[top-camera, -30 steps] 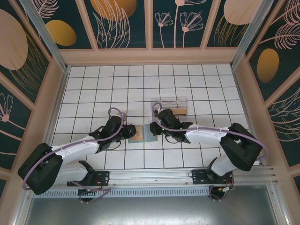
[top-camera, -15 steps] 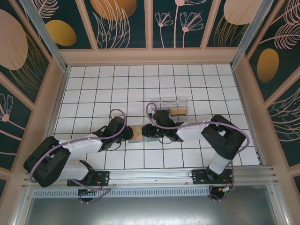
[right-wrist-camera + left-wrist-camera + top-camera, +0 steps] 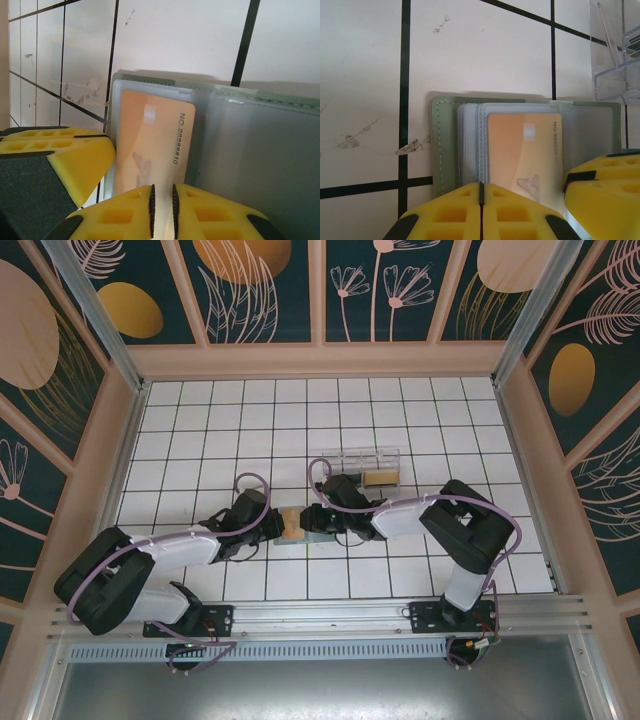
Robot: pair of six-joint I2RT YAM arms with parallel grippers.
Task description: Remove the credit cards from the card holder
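Your left hand [image 3: 481,199] is closed, its yellow fingers pressed together at the left edge of the open card holder [image 3: 441,140]. Whether it nips that edge or only bears on it, you cannot tell. Your right hand [image 3: 162,202] is narrow, with only a slit between its fingers, and its tips are at the near end of the orange card [image 3: 150,135]. The views do not show whether it has a real grip. The card sits in a clear sleeve on one panel, square to the holder and not visibly drawn out. The holder lies flat on the desk [image 3: 200,420], between the two hands, with the clear box [image 3: 362,458] just behind it.

What could go wrong:
- If the left hand is only resting, the soft holder will probably drag along with the card as you pull.
- A slight hold on a thin, slick card could slip off, or could catch the sleeve instead.
- The two hands are almost touching, so a sideways pull could knock them together.

Compared with a second ago, the right hand has moved a little further in over the holder. The right arm's elbow has folded in towards the middle, and the box has not moved.
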